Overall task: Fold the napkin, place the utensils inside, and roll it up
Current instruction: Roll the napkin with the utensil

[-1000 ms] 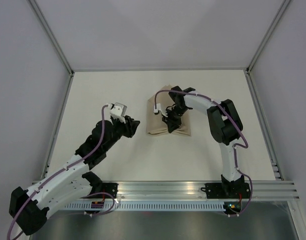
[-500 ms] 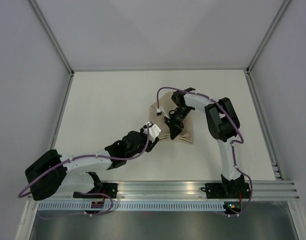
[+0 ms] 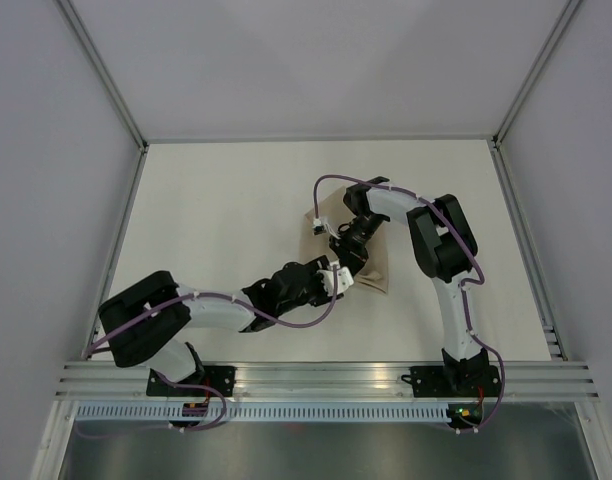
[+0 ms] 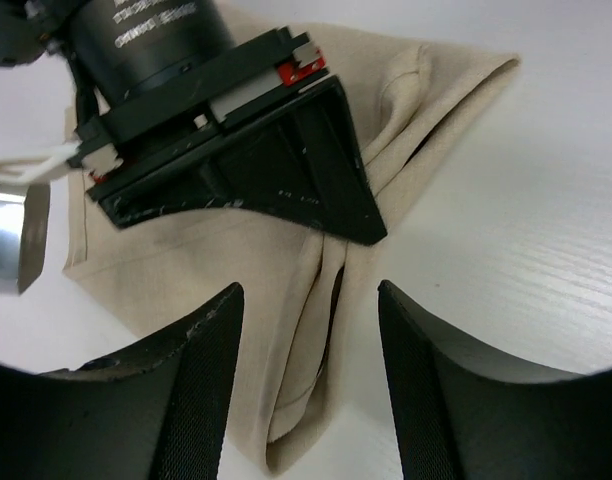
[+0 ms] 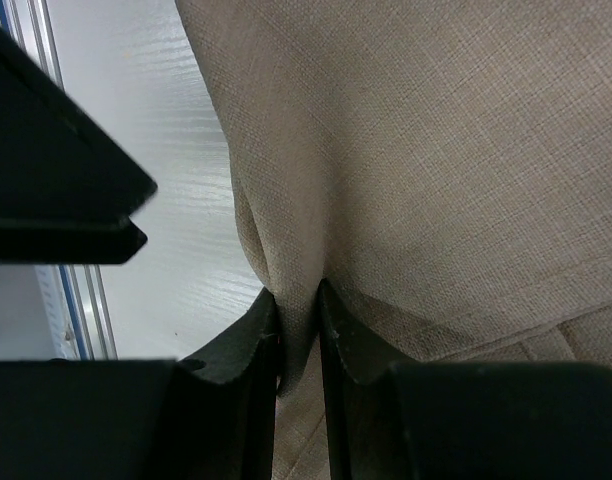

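Starting on the left: the left arm [image 3: 216, 310] lies low and stretched out across the desk [image 3: 206, 200], reaching toward the middle. Its end effector [image 4: 306, 385] is open, with the two fingers [image 4: 201, 390] standing apart on either side of a raised ridge of cloth at the near edge of the napkin [image 4: 186, 255]. I can't tell whether they touch the fabric, but they are not clamped on anything.

The napkin itself is the beige cloth sitting about mid-desk, a bit right of centre, already folded over on itself (you can see the layered edges and a rounded fold running off to one corner in the left wrist view). It's bunched up where the arms meet.

Just right of that, the right end effector [image 5: 298, 305] is closed on the napkin, with a thin pinch of fabric squeezed between its fingertips, and the cloth pulls up into a crease there. The right arm [image 3: 441, 240] bends in from the right side and comes down onto the cloth from above.
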You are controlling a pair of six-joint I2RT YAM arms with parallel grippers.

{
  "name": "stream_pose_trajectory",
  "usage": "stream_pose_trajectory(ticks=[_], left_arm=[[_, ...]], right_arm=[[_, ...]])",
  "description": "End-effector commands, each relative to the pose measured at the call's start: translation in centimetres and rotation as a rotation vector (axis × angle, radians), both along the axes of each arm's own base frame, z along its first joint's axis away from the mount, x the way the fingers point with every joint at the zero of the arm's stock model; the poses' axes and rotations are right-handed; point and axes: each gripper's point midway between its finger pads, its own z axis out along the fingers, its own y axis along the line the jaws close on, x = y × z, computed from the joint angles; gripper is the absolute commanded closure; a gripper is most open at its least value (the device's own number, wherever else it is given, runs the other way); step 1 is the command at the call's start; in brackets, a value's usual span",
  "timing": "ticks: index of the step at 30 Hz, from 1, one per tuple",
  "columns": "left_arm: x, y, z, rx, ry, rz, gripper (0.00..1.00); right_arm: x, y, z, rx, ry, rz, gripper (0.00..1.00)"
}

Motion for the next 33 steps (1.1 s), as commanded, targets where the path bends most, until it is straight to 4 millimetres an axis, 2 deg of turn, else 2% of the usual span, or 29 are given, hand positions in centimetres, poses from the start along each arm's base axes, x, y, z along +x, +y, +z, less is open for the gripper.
stream_pose_trajectory(ticks=[1,11,24,29,33], left_arm=[[-0.2,-3.1,1.5,0.01,-0.084,-0.124,0.38],[0.4,-4.4,-1.2,0.122,-0.091,-0.175,0.35],[1.5,-2.8,-4.4,0.246,-0.069,-0.14,0.35],[2.2,-2.3,-4.3,0.266,-0.084,-0.126,0.36],[2.1,-2.2,-5.1,0.309,-0.057,-0.15,0.37]], right_arm=[[0.3,-2.4,-4.9,-0.115,-0.038,0.068,0.93],[0.4,-2.6,-5.1,-0.121,-0.031,0.066,0.94],[0.5,-2.9,-5.2,-0.117,-0.018,0.06,0.94],[0.5,-2.9,-5.2,-0.118,-0.012,0.063,0.94],[0.5,-2.9,-5.2,-0.12,-0.01,0.062,0.94]])
